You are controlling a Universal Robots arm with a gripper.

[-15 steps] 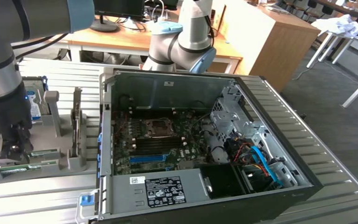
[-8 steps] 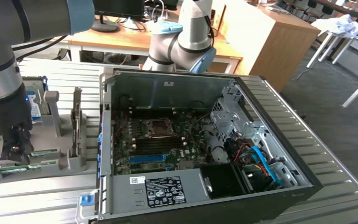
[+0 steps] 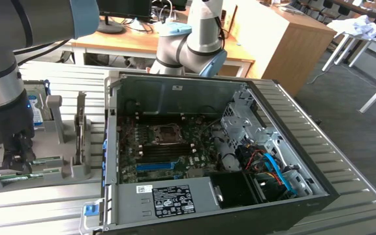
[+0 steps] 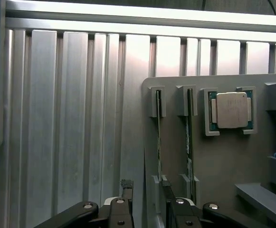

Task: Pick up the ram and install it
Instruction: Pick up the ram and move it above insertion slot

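Gripper (image 4: 146, 187) spread wide — astride the ram (image 4: 159, 137), a thin green board seen edge-on.

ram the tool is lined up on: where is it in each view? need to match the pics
Exterior view: the ram lies on edge, low at the exterior view's left, the nearer of two sticks in the gray holder, just below the tool.
Wrist view: the ram is seen edge-on, between the fingers of the open tool; it is the stick farther from the CPU.
Shared landmark: the gray holder.
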